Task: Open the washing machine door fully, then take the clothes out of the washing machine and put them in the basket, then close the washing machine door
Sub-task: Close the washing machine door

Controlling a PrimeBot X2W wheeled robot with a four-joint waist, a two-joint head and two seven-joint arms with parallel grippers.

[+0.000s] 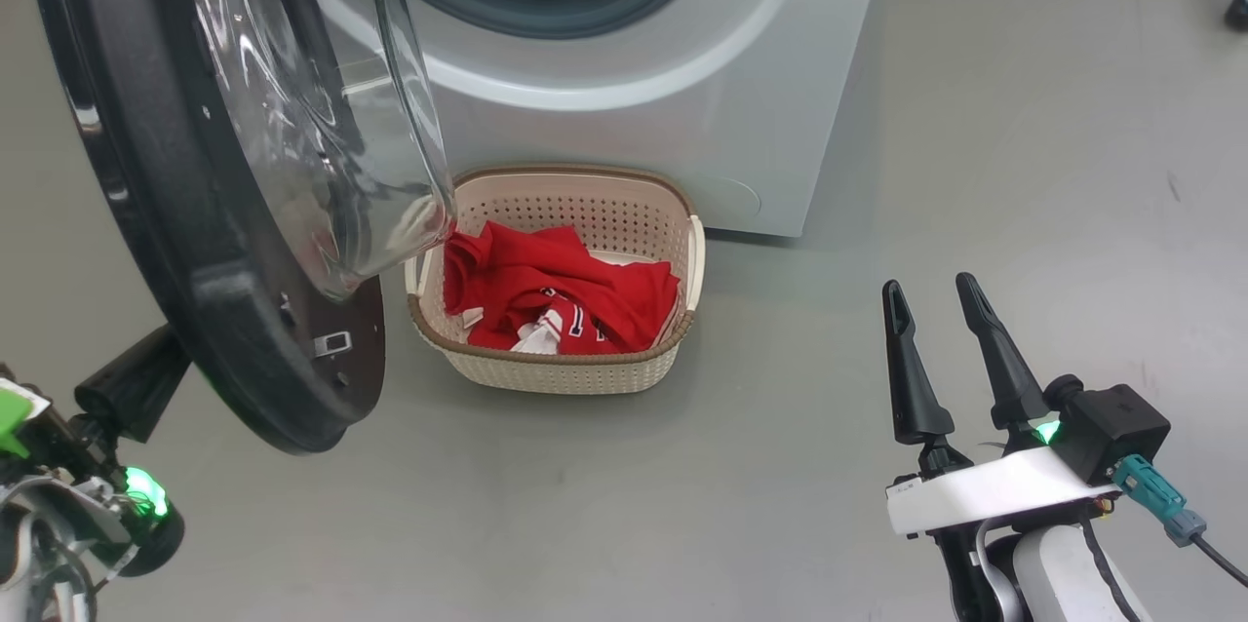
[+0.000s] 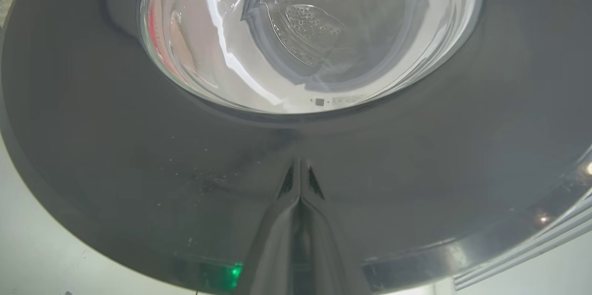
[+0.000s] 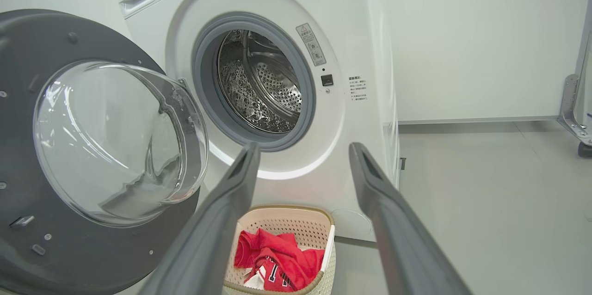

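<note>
clothes [image 1: 556,295]: red heap in basket [image 1: 585,378], centre of head frame, on floor [image 1: 780,505] just before washing machine [image 1: 634,115]. washing machine door [image 1: 244,193] open, upper left of frame, glass bowl overlapping basket's left corner. left gripper [image 2: 299,207]: fingers pressed together, tips against door's glossy black outer face, bottom centre of left wrist frame. right gripper [image 1: 928,284]: fingers apart, holding nothing, lower right.
</note>
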